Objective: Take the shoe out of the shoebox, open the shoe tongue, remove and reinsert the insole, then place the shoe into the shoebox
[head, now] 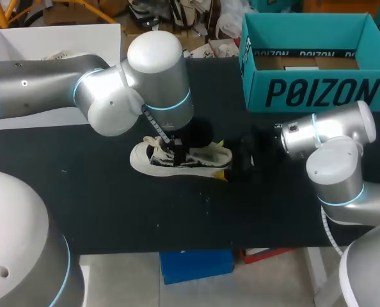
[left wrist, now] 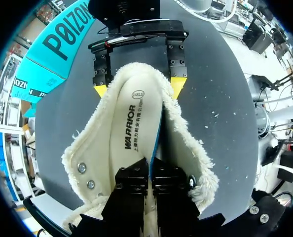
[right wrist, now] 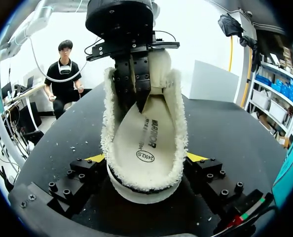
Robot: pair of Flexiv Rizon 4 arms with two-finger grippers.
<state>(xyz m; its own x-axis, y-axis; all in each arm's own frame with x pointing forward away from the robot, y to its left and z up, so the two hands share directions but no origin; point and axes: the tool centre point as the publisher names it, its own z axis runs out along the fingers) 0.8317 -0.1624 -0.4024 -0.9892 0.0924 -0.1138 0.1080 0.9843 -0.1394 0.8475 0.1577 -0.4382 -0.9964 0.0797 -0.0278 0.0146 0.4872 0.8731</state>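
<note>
A black table (head: pixel 113 211) fills most of the head view, with the left arm (head: pixel 113 89) reaching in over its middle and the right arm (head: pixel 331 147) bent low at the right side. At the far right corner stands the teal shoebox (head: pixel 318 93), open at the top and with no shoe in it. A white box (head: pixel 55 38) lies at the far left, partly behind the left arm. The shoe (head: pixel 196 160) sits sole down near the middle of the table, well apart from the shoebox and directly under the left wrist. It is cream-coloured with a fluffy lining along its opening (the dark sidewall shows only from above). Inside it the pale insole (left wrist: pixel 131 128) stands partly tilted, one long edge raised and showing blue. The right gripper (right wrist: pixel 146 158) is clamped on the shoe's end nearest the right arm, one yellow tip pressed to each side. The left gripper (left wrist: pixel 149 168) comes down into the shoe's opening from above, its two dark fingers drawn close together and pinching the raised edge of the insole
</note>
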